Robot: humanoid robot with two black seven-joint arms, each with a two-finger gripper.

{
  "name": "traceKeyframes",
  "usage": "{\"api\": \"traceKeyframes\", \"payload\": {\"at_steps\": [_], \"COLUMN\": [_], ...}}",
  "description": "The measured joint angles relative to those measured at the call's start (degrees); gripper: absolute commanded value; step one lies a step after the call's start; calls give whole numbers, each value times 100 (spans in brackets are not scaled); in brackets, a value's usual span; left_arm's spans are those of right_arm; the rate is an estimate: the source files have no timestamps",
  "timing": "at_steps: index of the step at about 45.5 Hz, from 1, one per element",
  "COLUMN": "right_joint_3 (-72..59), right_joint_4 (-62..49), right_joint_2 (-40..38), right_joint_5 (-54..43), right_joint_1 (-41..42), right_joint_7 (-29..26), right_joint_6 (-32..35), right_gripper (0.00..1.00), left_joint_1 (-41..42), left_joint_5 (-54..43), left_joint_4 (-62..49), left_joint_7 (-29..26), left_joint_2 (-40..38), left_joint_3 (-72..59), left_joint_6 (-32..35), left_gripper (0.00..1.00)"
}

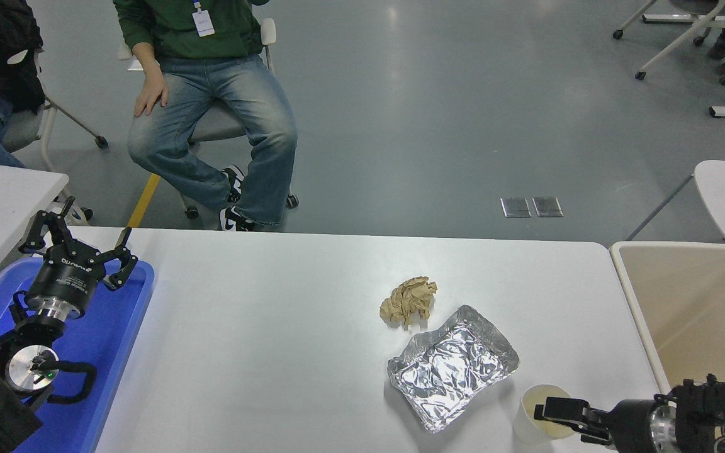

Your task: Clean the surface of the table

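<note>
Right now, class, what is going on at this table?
The right gripper reaches in from the lower right, its fingers over the mouth of a white paper cup near the table surface's front edge. A foil tray and a crumpled brown paper lie nearby. The left gripper sits parked, open, over a blue tray.

Bright, even overhead light glares off the table surface (274, 327) and grey floor (432, 113); everything stays sharp.
</note>
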Motion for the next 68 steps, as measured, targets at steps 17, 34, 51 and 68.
{"api": "traceKeyframes", "payload": {"at_steps": [17, 34, 51, 68], "right_joint_3": [1, -9, 21, 543], "right_joint_4": [-72, -79, -58, -51], "right_joint_2": [84, 0, -196, -900], "right_joint_5": [-122, -146, -130, -87], "right_joint_1": [-22, 33, 80, 355], "right_joint_7": [0, 1, 10, 32], "right_joint_6": [-23, 36, 89, 696], "right_gripper": [0, 0, 0, 0], "left_joint_1": [0, 0, 0, 0], "left_joint_5": [0, 0, 0, 0], "left_joint_4": [0, 0, 0, 0], "left_joint_7": [-1, -1, 0, 0], "left_joint_2": [0, 0, 0, 0], "left_joint_3": [0, 0, 0, 0], "left_joint_6": [0, 0, 0, 0], "left_gripper": [100, 100, 100, 100]}}
